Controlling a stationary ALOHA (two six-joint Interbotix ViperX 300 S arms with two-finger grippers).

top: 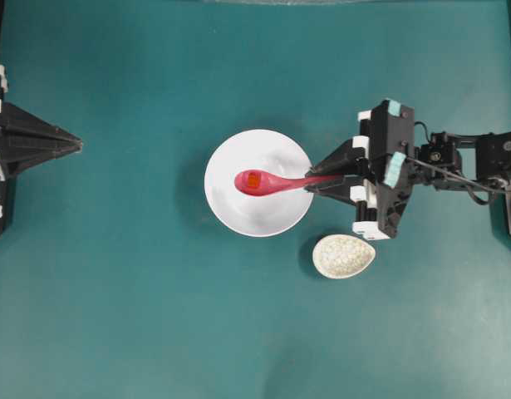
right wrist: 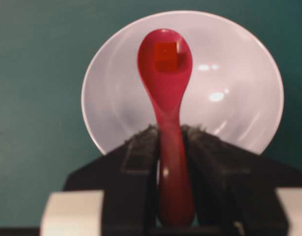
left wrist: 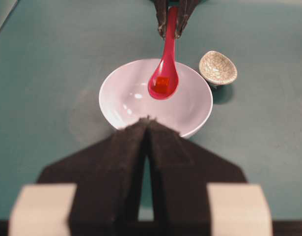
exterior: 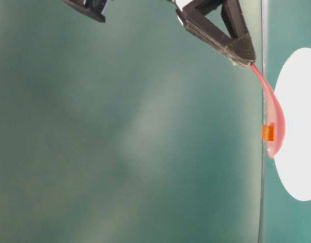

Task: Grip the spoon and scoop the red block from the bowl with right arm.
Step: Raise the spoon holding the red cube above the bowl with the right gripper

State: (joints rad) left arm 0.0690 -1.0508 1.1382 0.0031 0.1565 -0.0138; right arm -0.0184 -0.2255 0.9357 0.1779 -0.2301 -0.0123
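Observation:
My right gripper (top: pixel 315 178) is shut on the handle of the glossy pink-red spoon (top: pixel 276 182), which reaches left over the white bowl (top: pixel 226 204). The tiny red block (top: pixel 252 180) lies in the spoon's scoop. In the right wrist view the spoon (right wrist: pixel 166 88) runs up from between the gripper (right wrist: pixel 169 132) fingers, with the block (right wrist: pixel 166 55) in its scoop above the bowl (right wrist: pixel 239 113). The table-level view shows the spoon (exterior: pixel 274 119) lifted off the bowl (exterior: pixel 299 126), the block (exterior: pixel 267 132) on it. My left gripper (top: pixel 79 144) rests shut at the left edge, tips (left wrist: pixel 148 120) together.
A small speckled beige oval dish (top: pixel 344 255) stands just below and right of the bowl, close under the right wrist. It also shows in the left wrist view as the dish (left wrist: pixel 218 68) beside the bowl (left wrist: pixel 121 98). Teal tabletop (top: pixel 139 316) surrounds everything.

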